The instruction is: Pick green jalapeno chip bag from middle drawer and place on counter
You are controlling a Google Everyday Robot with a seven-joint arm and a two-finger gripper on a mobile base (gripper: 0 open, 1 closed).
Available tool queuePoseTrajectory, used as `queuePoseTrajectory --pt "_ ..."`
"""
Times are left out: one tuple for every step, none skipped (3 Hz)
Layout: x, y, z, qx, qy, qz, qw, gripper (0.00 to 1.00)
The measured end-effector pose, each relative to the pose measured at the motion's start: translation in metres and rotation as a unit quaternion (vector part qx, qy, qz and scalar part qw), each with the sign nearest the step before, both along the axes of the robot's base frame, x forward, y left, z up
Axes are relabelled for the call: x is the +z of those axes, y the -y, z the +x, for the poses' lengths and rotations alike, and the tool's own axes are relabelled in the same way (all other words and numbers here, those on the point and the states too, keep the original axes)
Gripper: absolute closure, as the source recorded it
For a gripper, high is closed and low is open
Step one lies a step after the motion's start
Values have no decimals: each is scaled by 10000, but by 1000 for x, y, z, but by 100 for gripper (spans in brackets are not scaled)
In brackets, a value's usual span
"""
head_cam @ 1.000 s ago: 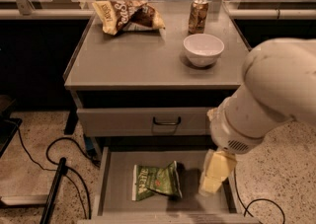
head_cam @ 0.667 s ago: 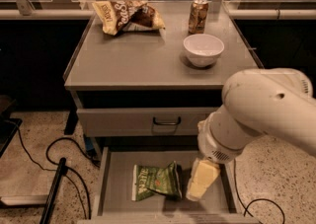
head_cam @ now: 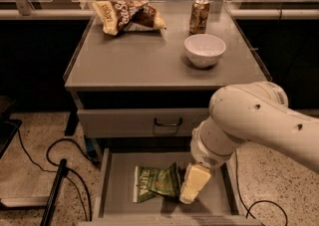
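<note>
1. Green crinkled foil marked the green jalapeno chip bag (head_cam: 157,182), which lay flat on the floor of the middle drawer (head_cam: 118,177), its white lettered strip toward the left wall. The drawer stood pulled out, presumably so the bag could be reached from above.
2. The gripper (head_cam: 188,197) hung inside the drawer at the bag's right edge, touching it or just beside it. Whether it was open or closed could not be told, but it was not yet gripping the foil.
3. The cream arm (head_cam: 249,120) bent down from the right, a pose that suited a top-down grasp in so shallow a space.
4. The counter (head_cam: 144,63) above carried a brown-and-yellow chip bag (head_cam: 130,15) at the back left, a drink can (head_cam: 199,16) at the back right and a white bowl (head_cam: 205,50) in front of the can. Its bare front left looked the likeliest landing place.
5. The upper drawer front (head_cam: 119,123), with its black handle, sat shut. In my judgement a lift would need to come outward before rising past it.
</note>
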State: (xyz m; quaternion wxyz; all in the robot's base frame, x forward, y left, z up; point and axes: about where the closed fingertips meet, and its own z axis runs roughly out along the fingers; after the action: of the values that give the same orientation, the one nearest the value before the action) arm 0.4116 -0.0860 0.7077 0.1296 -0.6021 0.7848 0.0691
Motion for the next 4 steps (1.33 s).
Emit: queuePoseTrajectory --pt "-21 -9 -1 -46 -90 30 9999 0" --pt "-77 -29 13 -49 -152 75 9998 0" --pt "-78 -30 13 -53 -153 82 9998 0" --pt "-86 -33 14 -85 -146 181 9997 0"
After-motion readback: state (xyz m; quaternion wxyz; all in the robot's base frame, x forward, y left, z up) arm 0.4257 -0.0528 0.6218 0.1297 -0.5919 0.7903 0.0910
